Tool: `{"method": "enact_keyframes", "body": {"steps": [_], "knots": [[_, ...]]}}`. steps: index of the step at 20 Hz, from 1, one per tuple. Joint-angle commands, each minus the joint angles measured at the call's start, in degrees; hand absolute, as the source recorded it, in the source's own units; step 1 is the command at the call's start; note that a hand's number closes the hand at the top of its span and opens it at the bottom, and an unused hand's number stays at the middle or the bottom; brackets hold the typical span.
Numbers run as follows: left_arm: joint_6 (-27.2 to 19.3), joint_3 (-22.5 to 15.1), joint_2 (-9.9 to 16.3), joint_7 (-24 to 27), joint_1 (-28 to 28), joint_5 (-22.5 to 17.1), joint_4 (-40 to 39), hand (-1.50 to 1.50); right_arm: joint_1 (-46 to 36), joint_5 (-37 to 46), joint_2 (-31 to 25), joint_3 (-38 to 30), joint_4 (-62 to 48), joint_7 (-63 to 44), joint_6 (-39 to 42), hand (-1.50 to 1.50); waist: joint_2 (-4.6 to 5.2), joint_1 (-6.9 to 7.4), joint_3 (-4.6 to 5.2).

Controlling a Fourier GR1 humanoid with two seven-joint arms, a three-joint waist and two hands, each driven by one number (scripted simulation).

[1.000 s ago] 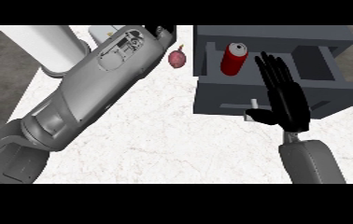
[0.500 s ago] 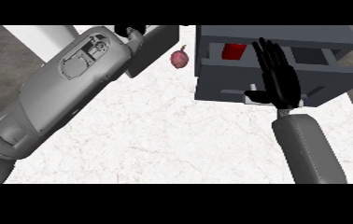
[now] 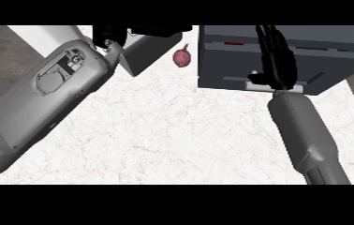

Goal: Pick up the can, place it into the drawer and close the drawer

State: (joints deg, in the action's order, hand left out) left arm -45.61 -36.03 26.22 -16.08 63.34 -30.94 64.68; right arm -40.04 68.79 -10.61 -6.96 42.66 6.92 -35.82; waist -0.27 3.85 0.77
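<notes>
Right hand (image 3: 276, 55), fingers straight, lies flat on the drawer (image 3: 228, 74) front; only a sliver of can (image 3: 233, 43) shows beyond it.

Drawer nearly shut

The right hand (image 3: 276, 60), fingers straight, has pushed the drawer (image 3: 228, 64) inward; only a red sliver of the can (image 3: 233, 44) now shows.

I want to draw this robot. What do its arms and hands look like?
Both forearms are smooth, rounded grey shells. The left forearm has a sunken oval panel with small dark parts inside. The right forearm is plain grey. The right hand is black with slim fingers.
</notes>
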Motion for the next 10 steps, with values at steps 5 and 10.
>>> {"method": "enact_keyframes", "body": {"steps": [5, 10], "knots": [[-0.1, 0.0, 1.6, -0.7, -7.0, 1.6, 7.0, -1.50, -12.0, 0.0, 0.4, -3.8, -16.5, 0.3, -5.6, -1.50, 1.16, 0.40, -0.88], [-0.7, -0.6, 3.8, -0.6, -10.5, 3.5, 11.8, -1.50, -16.4, 0.4, -1.7, -5.3, -22.5, 0.5, -7.4, -1.50, 1.46, 1.42, -0.91]]}}
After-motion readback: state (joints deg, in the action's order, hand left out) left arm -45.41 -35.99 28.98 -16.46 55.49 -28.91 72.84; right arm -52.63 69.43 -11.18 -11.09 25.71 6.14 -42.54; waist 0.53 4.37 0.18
